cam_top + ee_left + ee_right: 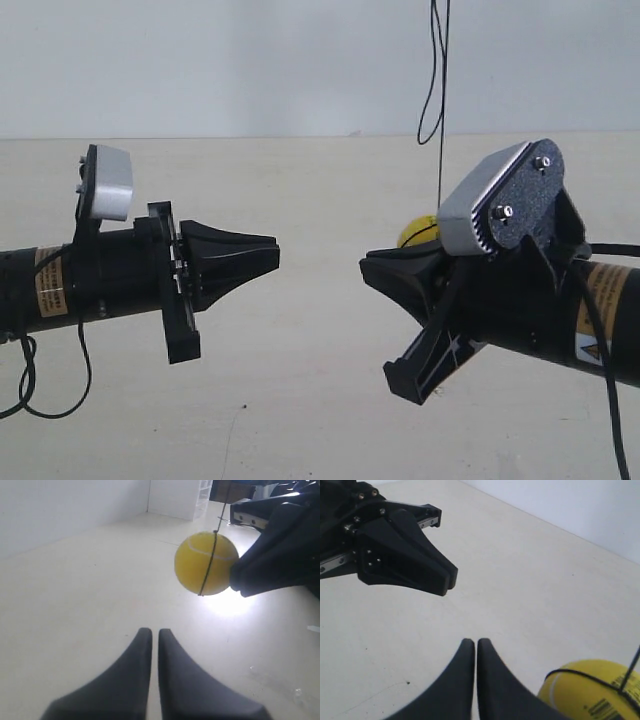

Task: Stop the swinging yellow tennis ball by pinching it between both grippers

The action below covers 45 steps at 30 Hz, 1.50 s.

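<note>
Ball: the yellow ball hangs on a black string, clear of the pale surface below.
Ball's place: beside the right fingers, off to one side of them and not in the gap between the two grippers. In the exterior view only a small yellow patch shows above the right gripper.
Contact: in the left wrist view the right gripper's tip meets the ball's side; whether they touch cannot be told.
Left fingers: pressed together with only a hairline slit between them, holding nothing.
Right fingers: likewise closed to a thin slit, holding nothing; the ball sits just beside them.
Grippers: the left gripper, at the exterior view's left, and the right one point tip to tip, apart, with bare surface showing between them.
String: wraps round the ball and runs straight up out of view.
</note>
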Motion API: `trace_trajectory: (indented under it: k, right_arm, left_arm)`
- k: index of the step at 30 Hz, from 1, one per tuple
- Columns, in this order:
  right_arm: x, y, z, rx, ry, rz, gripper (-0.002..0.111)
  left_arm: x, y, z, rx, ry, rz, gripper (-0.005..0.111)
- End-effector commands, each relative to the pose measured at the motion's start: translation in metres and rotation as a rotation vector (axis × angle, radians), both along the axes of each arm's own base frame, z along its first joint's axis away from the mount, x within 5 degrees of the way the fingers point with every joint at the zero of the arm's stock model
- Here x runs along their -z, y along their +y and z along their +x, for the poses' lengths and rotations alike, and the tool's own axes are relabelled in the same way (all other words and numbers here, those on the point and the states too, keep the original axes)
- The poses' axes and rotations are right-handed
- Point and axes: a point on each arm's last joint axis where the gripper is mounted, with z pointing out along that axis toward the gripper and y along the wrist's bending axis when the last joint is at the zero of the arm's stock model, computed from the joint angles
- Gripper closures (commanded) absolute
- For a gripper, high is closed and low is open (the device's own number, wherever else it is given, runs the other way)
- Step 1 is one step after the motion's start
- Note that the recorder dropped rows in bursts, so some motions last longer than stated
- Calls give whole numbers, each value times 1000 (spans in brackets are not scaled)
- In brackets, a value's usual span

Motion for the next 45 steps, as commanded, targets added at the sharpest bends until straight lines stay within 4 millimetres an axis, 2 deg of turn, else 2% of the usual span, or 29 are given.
trace_trajectory:
  k: [1,24,33,39,45]
  right_arm:
    - [-1,-2,1,19,-7,-8,108]
    - [0,-2,1,22,0,-11,108]
    - [0,-2,1,23,1,-12,108]
    - [0,-2,1,23,1,-12,108]
    - [0,-2,1,24,2,-14,108]
  left_arm:
    - [0,-1,0,15,5,-8,102]
    - [0,-2,-2,31,11,-4,102]
    - [-2,-23,-10,70,-77,0,102]
    - [-5,-22,-4,-10,-123,-11,102]
    - [-5,-22,-4,-10,-135,-8,102]
